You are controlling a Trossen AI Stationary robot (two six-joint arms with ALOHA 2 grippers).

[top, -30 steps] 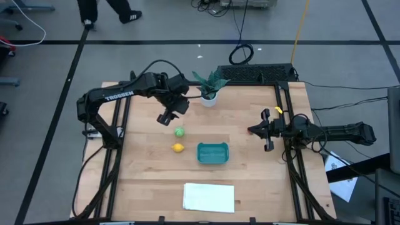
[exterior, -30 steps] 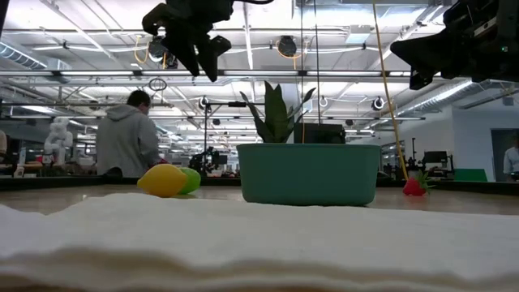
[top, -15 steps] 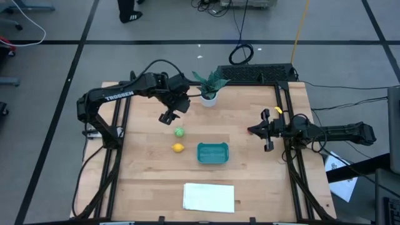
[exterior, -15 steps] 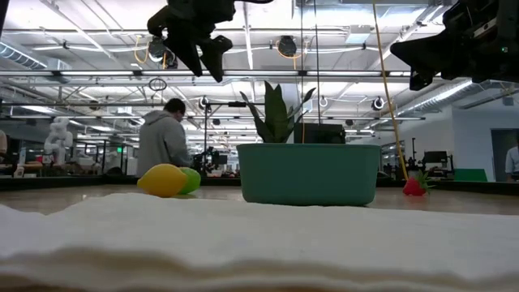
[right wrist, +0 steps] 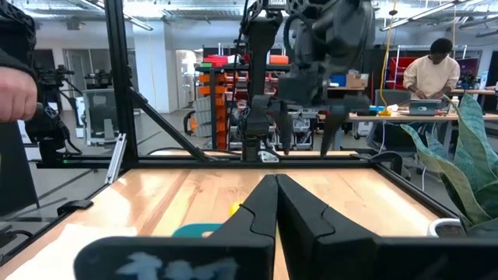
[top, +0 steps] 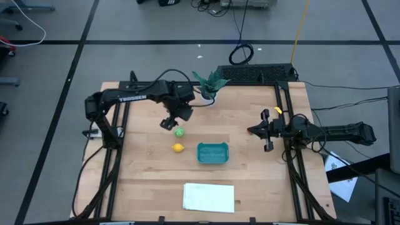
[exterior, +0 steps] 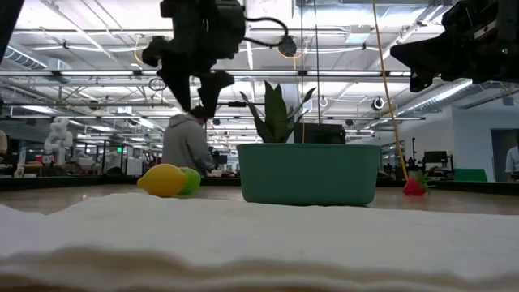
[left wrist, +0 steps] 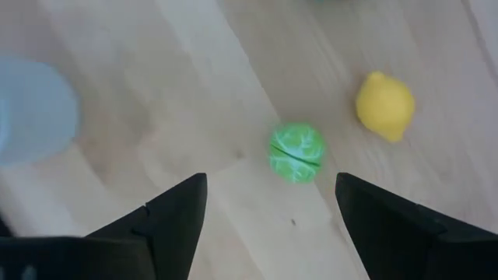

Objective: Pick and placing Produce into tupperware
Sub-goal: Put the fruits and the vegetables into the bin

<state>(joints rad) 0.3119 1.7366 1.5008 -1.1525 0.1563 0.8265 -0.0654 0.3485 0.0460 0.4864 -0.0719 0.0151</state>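
Left end effector (top: 167,122) spread wide, hanging just above the green piece (top: 179,132) on the counter (top: 250,181). Lemon (top: 178,147) just beside it, near the tub (top: 212,152). Red piece (exterior: 414,186) apart, on the tub's other side. Right end effector (top: 267,130) closed, empty, parked at the counter's right edge.

Left tool (top: 169,122) spread wide, raised; right tool (top: 267,130) closed, parked at edge.

Pale wooden desk (top: 250,175), matt with visible grain — the teal tupperware (top: 212,152) looks smooth plastic; green produce (left wrist: 296,152) and lemon (left wrist: 385,106) faintly glossy.
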